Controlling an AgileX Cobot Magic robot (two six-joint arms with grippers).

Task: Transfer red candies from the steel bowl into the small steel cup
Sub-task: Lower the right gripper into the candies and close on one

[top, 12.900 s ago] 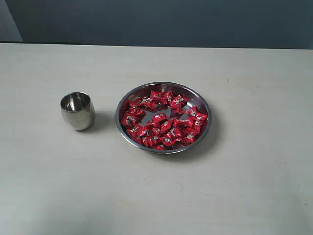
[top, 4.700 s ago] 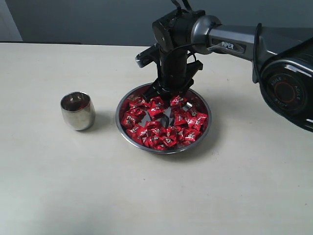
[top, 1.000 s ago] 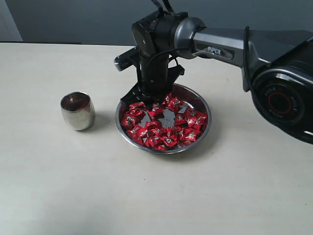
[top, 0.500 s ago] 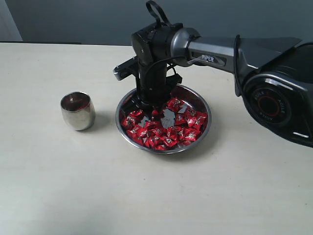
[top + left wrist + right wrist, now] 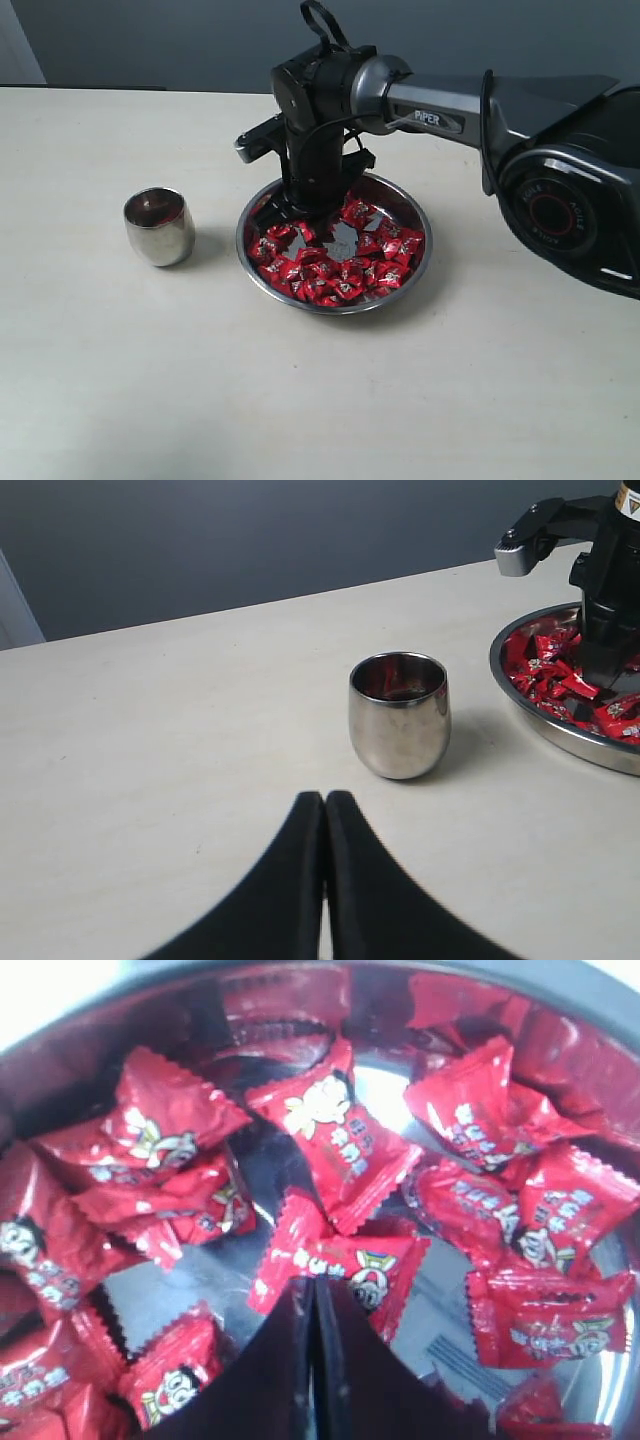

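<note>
The steel bowl (image 5: 431, 243) holds many red candies (image 5: 348, 268) in shiny wrappers. My right gripper (image 5: 305, 222) reaches down into the bowl's far left part. In the right wrist view its jaws are pressed together (image 5: 315, 1282) on the wrapper of one red candy (image 5: 372, 1264), which shows on both sides of the tips. The small steel cup (image 5: 158, 227) stands upright to the left of the bowl, with something red showing inside (image 5: 399, 688). My left gripper (image 5: 325, 798) hovers shut over the table, short of the cup (image 5: 399, 720), holding nothing.
The right arm's body (image 5: 330, 90) stretches from the right side over the far rim of the bowl. The bowl's rim (image 5: 560, 735) lies close beside the cup. Bare steel bottom (image 5: 180, 1282) shows between candies.
Over the last second my right gripper stayed low in the bowl and its jaws closed among the candies. The cup and the bowl stayed put.
</note>
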